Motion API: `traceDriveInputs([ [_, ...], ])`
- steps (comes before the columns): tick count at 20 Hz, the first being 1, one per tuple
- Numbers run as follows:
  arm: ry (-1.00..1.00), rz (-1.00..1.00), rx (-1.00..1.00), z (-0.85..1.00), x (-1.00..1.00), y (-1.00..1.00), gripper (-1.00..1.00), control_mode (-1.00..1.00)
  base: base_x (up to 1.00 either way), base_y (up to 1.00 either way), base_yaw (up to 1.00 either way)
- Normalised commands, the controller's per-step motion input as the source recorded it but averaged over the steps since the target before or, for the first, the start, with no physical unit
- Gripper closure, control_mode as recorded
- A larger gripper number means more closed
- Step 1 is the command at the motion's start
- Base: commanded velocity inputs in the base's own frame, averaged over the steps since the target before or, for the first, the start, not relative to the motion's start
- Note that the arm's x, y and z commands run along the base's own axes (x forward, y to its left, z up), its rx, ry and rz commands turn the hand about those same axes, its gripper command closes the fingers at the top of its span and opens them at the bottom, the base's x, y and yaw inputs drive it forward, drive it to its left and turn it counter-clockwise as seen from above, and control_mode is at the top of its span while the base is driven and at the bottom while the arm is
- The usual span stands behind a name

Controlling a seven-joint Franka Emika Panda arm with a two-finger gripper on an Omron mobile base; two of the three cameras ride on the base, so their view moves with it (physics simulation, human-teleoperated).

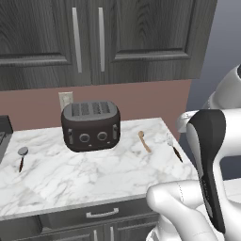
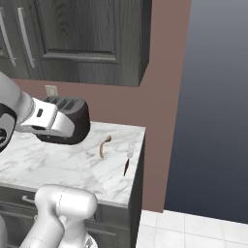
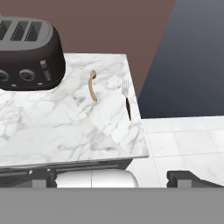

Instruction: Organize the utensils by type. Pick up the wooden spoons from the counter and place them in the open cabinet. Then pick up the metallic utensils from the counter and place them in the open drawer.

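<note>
While gripper (image 3: 112, 175) hangs open, wooden spoon (image 3: 92, 85) lies well ahead (untouched).

I read all three views as evenly lit, moderately bright renders with no visible lamp and no blown-out areas. The counter (image 1: 70, 174) shows its grey veins crisply from edge to edge; I detect no blur, noise or defocus, and straight lines remain straight at the frame borders. The toaster (image 1: 90, 125) casts only a soft, narrow dark fringe at its base, and its dark shell carries a faint sheen rather than glare. The wooden spoon (image 3: 92, 85) and fork (image 3: 126, 98) throw almost no shadow. The upper cabinets (image 1: 101, 37) render dark yet keep their grain. The floor tiles (image 3: 183, 140) read pale and flat.
</note>
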Motion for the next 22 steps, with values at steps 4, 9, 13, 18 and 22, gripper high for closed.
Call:
traceDriveInputs([
  [4,0.05,0.01,0.00,-0.23,0.29,0.00,-1.00,-1.00,0.07,0.00,0.00],
  [9,0.09,0.11,0.00,-0.52,0.43,0.00,-1.00,-1.00,0.00,0.00,0.00],
  [13,0.06,0.13,0.00,-0.68,0.49,0.00,-1.00,-1.00,0.00,0.00,0.00],
  [18,0.02,0.16,0.00,-0.63,0.48,0.00,-1.00,-1.00,0.00,0.00,0.00],
  [22,0.06,0.13,0.00,-0.49,0.47,0.01,-1.00,-1.00,0.00,0.00,0.00],
])
